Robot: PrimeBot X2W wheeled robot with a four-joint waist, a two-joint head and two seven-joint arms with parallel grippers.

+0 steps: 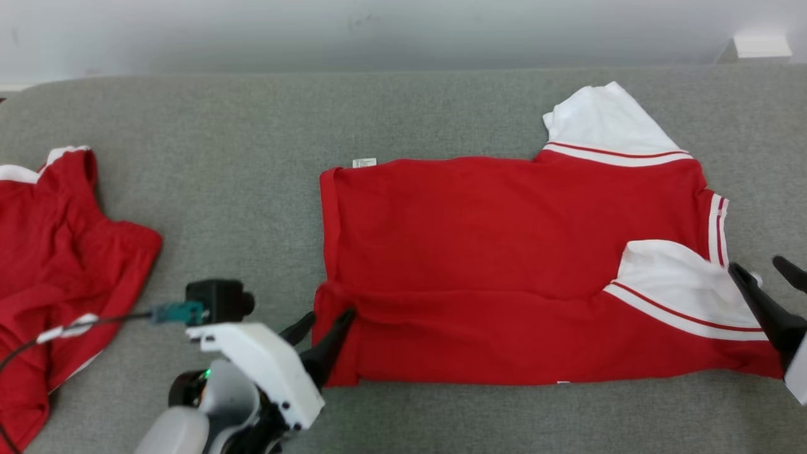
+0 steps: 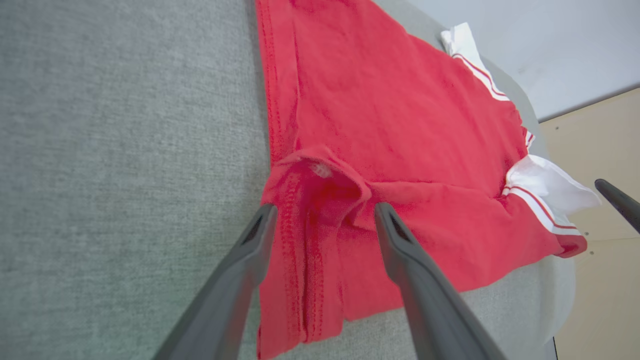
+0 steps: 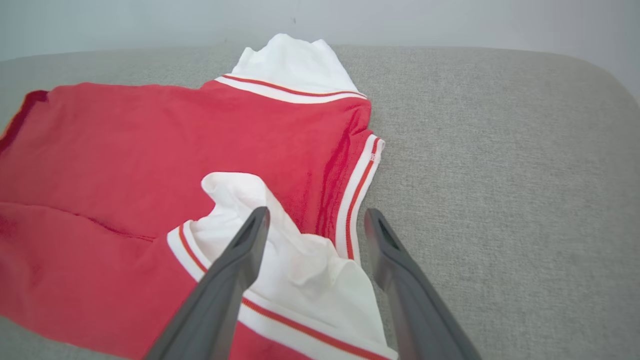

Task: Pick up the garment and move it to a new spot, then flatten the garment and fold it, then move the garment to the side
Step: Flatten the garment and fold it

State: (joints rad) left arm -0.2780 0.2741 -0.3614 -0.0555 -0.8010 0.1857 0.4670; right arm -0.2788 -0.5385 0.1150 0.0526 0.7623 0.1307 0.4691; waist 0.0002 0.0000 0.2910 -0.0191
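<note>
Left hand (image 1: 329, 315): open, fingers spread wide apart, gripping nothing. The tips straddle the near-left hem corner of the garment (image 1: 479, 252); in the left wrist view one finger lies along the outer edge of the hem and the other rests on the red cloth, with a bunched ridge of fabric between them.

Right hand (image 1: 756, 265): open, fingers parted, gripping nothing. It is poised at the garment's near-right end; in the right wrist view one tip sits over the near white sleeve (image 3: 300, 265) and the other over bare counter (image 1: 208, 189) just beside the striped collar (image 3: 357, 195). Whether the tips touch the cloth cannot be told.

Garment: red shirt with white, red-striped sleeves, spread lengthwise across the middle of the grey counter. Hem to the left, collar to the right, far sleeve (image 1: 605, 120) pointing towards the wall. The near long edge is folded over onto the body. A small white label (image 1: 364, 162) sticks out at the far-left corner.

Second red garment (image 1: 57, 252): crumpled, at the counter's left end, well apart from the first.
</note>
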